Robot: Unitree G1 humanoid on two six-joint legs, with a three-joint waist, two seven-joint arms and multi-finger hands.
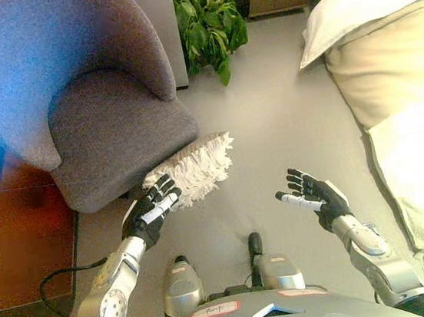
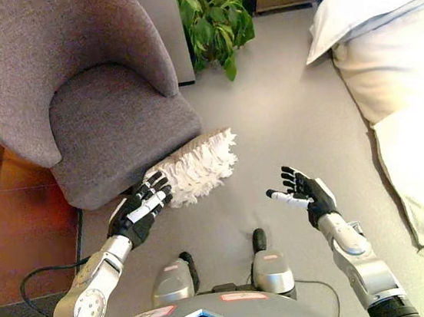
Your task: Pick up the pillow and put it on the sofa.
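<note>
The pillow (image 1: 194, 169) is white and shaggy and lies on the front edge of the grey sofa (image 1: 108, 129) seat. Judged light, soft and compressible, not fragile; the fluffy cover may slip under a one-sided pinch, so holding it between both palms at its two ends appears soundest. The left hand (image 1: 152, 209) has its fingers spread and holds nothing; it sits just beside the pillow's lower left end, whether touching it cannot be told. The right hand (image 1: 313, 194) is likewise spread and empty, well apart to the pillow's right, above bare floor. The pillow lies ahead of both hands, nearer the left.
</note>
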